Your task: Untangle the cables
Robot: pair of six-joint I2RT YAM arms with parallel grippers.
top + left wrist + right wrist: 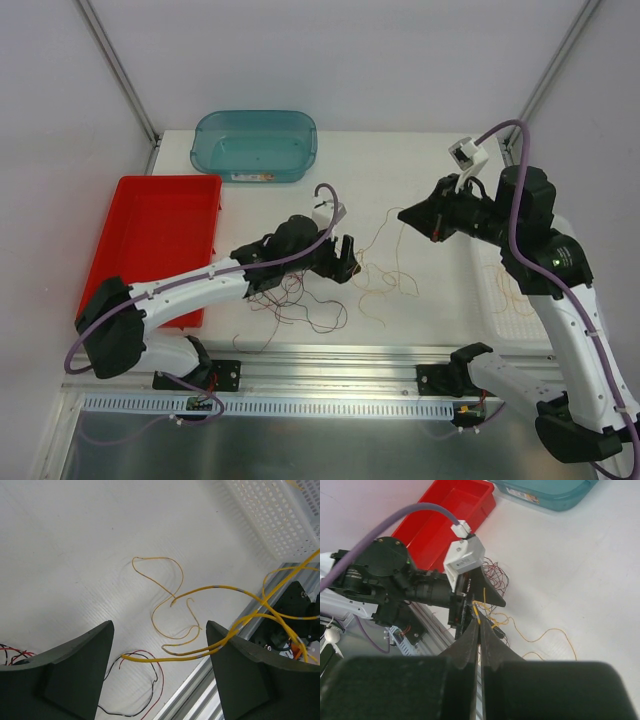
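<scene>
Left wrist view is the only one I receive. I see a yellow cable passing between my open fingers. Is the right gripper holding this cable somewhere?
Observer: In the right wrist view, the right gripper is shut on a yellow cable, which hangs down from it toward your side.
Operator: Thank you. I see only some ends of red and black wire. Where is the rest?
Observer: In the top view, the red and dark cables lie in loose loops on the table, just on the near side of the left gripper, toward the arm bases.
</scene>
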